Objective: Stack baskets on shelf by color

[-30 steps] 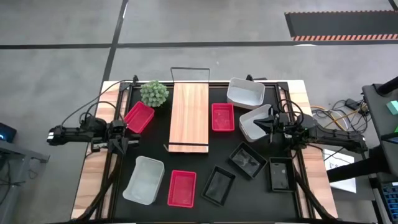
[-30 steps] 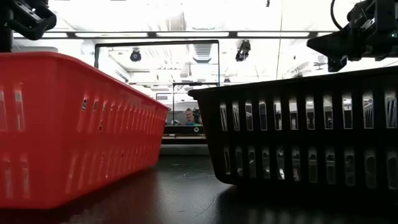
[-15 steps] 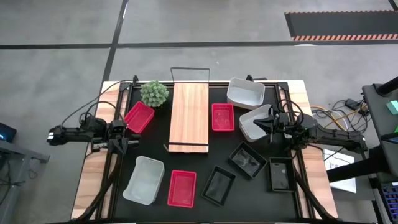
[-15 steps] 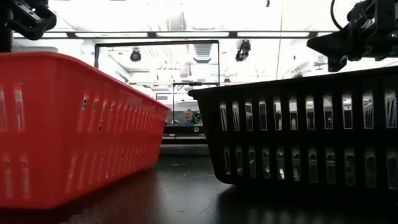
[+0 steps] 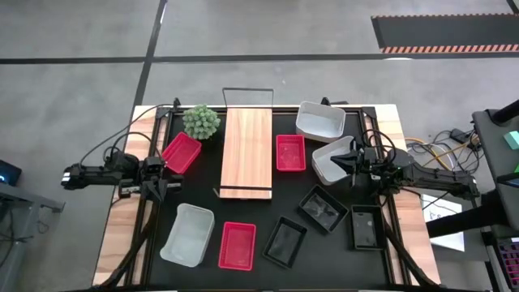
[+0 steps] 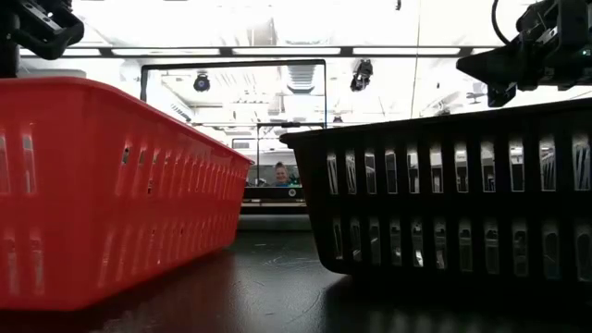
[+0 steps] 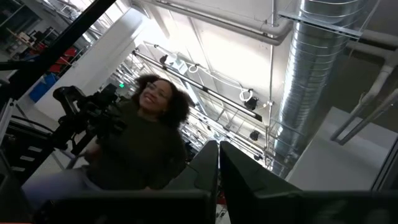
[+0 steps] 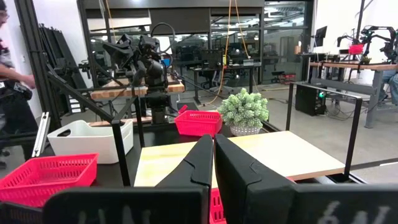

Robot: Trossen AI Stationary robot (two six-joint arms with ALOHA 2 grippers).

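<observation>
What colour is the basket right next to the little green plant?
Red. The basket beside the plant shows best in the high view.

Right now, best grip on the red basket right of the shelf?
Pinch one long wall of the red basket from above: it lies flat, mouth up, rim exposed. The right end effector, shut, is nearest, above a white basket, so approach from that side.

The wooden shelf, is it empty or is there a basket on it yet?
Empty. In the high view the shelf shows bare wood from end to end; the nearest red basket sits beside it on the table.
</observation>
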